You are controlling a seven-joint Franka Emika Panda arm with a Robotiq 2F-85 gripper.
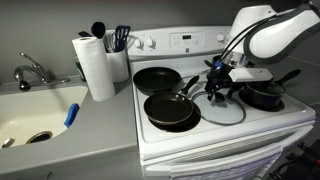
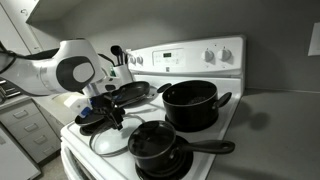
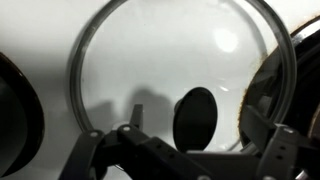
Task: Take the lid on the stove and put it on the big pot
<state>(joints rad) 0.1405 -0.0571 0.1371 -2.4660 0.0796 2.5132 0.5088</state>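
Note:
The round clear-glass lid (image 1: 226, 110) lies flat on the white stove (image 1: 215, 135), at its front. It also shows in an exterior view (image 2: 106, 142) and fills the wrist view (image 3: 150, 70), with its black knob (image 3: 195, 117) between my fingers. My gripper (image 1: 217, 90) hangs just above the lid's centre, open and holding nothing; it also shows in an exterior view (image 2: 110, 117) and in the wrist view (image 3: 185, 150). The big pot (image 2: 190, 106), wide and black with loop handles, stands without a lid beside the back panel.
Two black frying pans (image 1: 157, 79) (image 1: 170, 109) sit on the burners beside the lid. A black long-handled saucepan (image 2: 157, 148) stands by the big pot. A black pot (image 1: 262, 96) sits behind the arm. A paper towel roll (image 1: 96, 66), utensil holder and sink (image 1: 35, 118) are on the counter.

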